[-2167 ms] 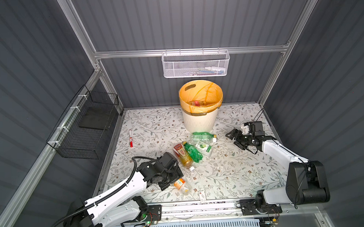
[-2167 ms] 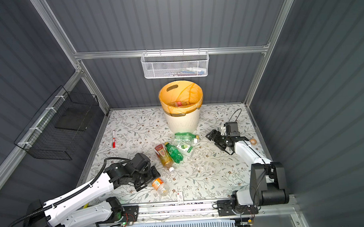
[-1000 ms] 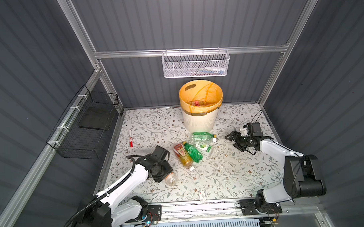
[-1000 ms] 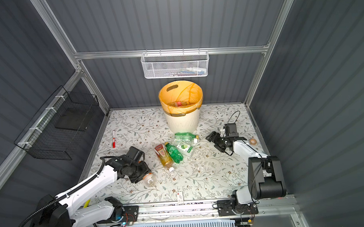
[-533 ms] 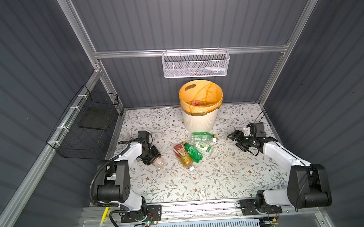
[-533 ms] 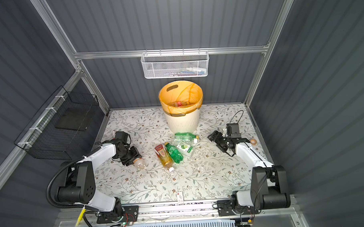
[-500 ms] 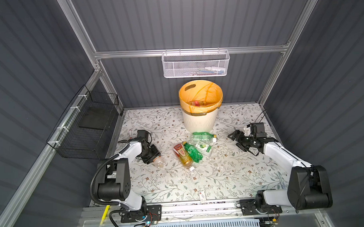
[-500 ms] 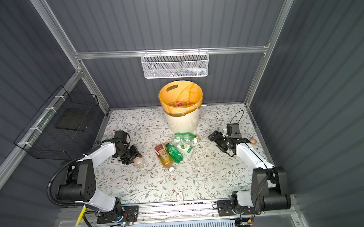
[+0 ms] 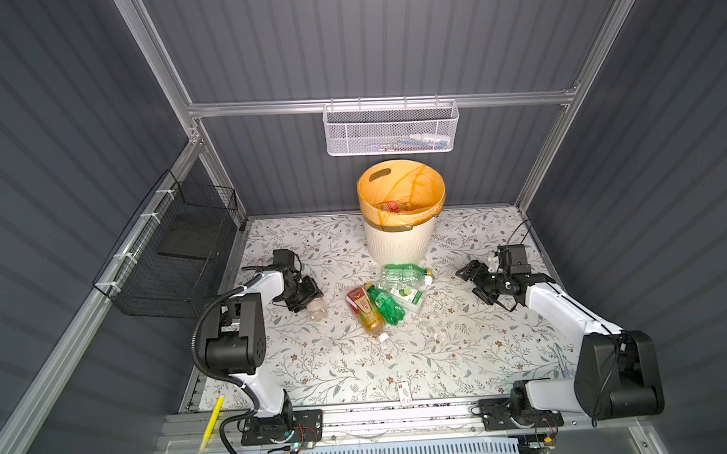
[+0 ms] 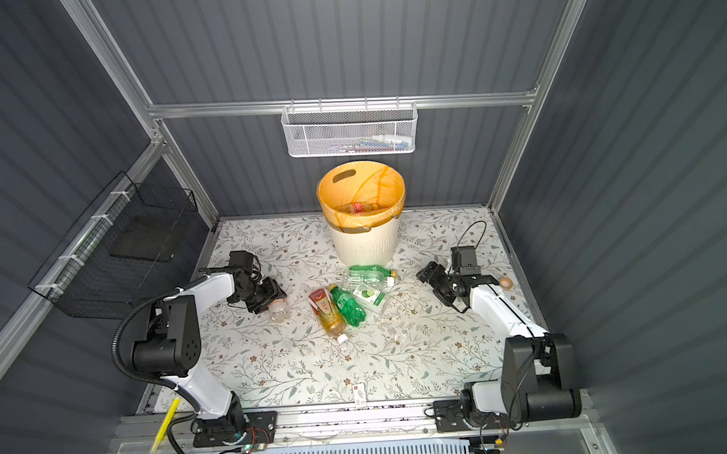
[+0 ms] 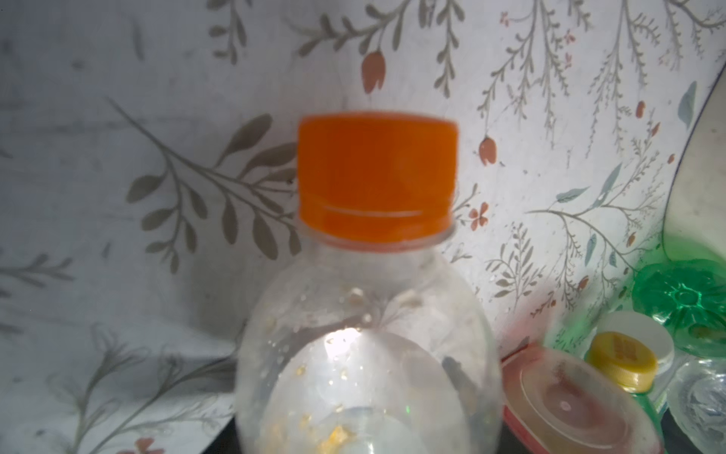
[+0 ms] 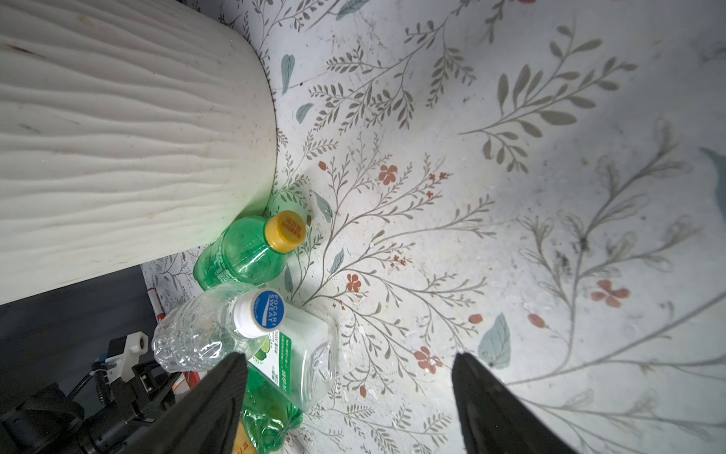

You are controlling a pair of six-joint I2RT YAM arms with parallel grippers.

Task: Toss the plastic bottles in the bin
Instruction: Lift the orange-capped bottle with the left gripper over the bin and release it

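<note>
Bin (image 9: 399, 244) holds at least 1 red-label bottle (image 9: 394, 206). L gripper (image 9: 310, 299) fingers pinch orange-cap bottle (image 9: 317, 310) nr counter (image 9: 441, 350) left edge, not yet binned. Bottle cluster (image 9: 383, 304) mid-counter remains. R gripper (image 9: 474, 281) fingers spread, empty.

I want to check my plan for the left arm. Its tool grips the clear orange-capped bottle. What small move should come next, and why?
Probably raise the left tool straight up a little. It is shut on the orange-capped clear bottle, low near the table, while the rim of the bin stands much higher, so the bottle needs height before travelling there.
</note>
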